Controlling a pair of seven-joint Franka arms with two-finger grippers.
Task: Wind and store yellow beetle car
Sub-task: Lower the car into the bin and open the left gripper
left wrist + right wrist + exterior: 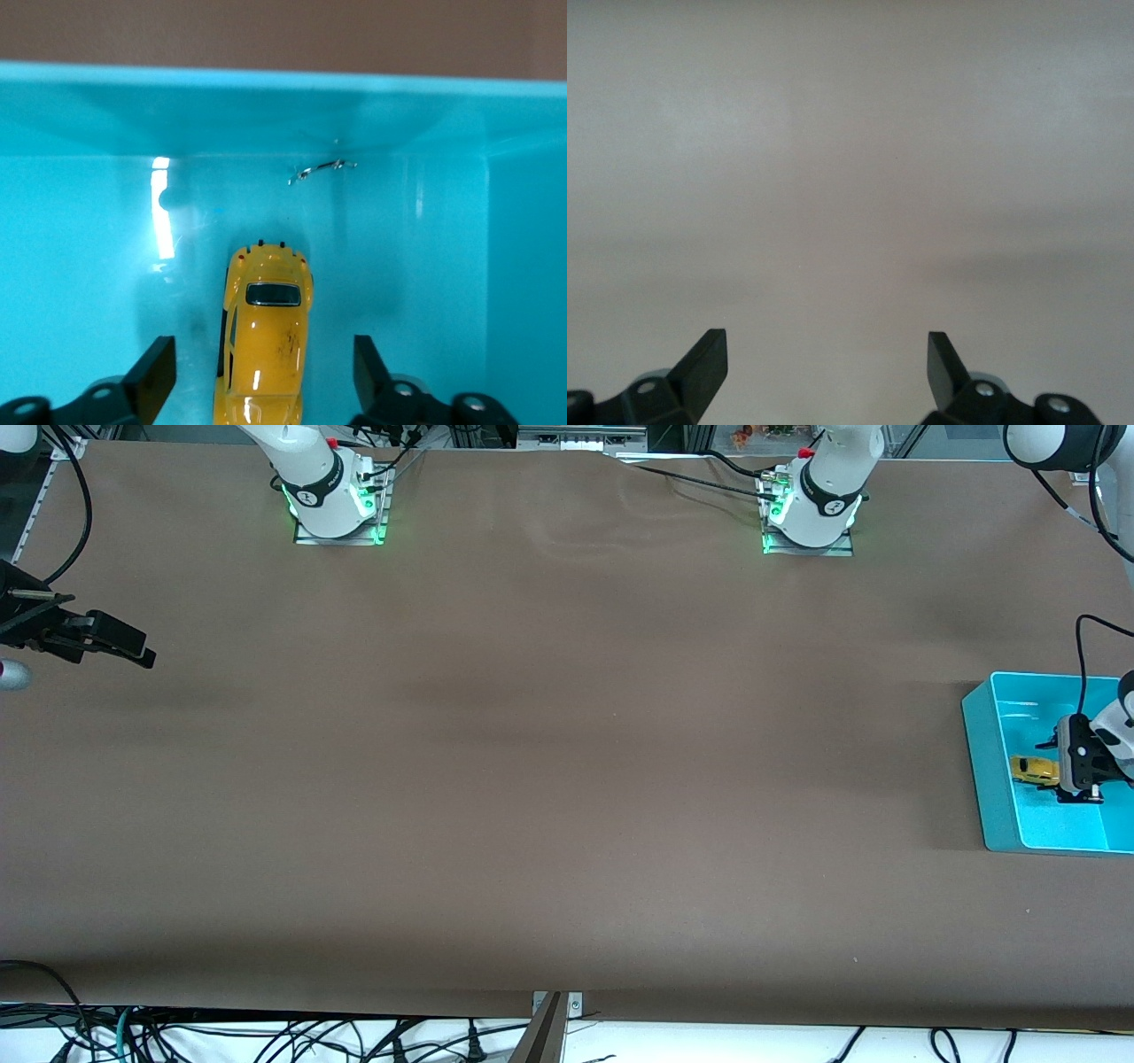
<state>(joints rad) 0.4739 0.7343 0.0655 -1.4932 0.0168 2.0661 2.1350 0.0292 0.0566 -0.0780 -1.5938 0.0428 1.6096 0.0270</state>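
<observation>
The yellow beetle car (1035, 770) lies on the floor of a teal bin (982, 753) at the left arm's end of the table. My left gripper (1066, 772) is down inside the bin, open. In the left wrist view the car (264, 328) sits between the two fingers with a gap on each side, its rear toward the bin wall (266, 115). My right gripper (142, 648) waits open and empty over bare table at the right arm's end. The right wrist view shows only its gripper (828, 354) over the brown table.
A small silvery scratch or bit of wire (323, 168) marks the bin floor near the wall. The arm bases (337, 500) (811, 514) stand along the table's edge farthest from the front camera. A grey rounded object (11, 676) lies under the right arm.
</observation>
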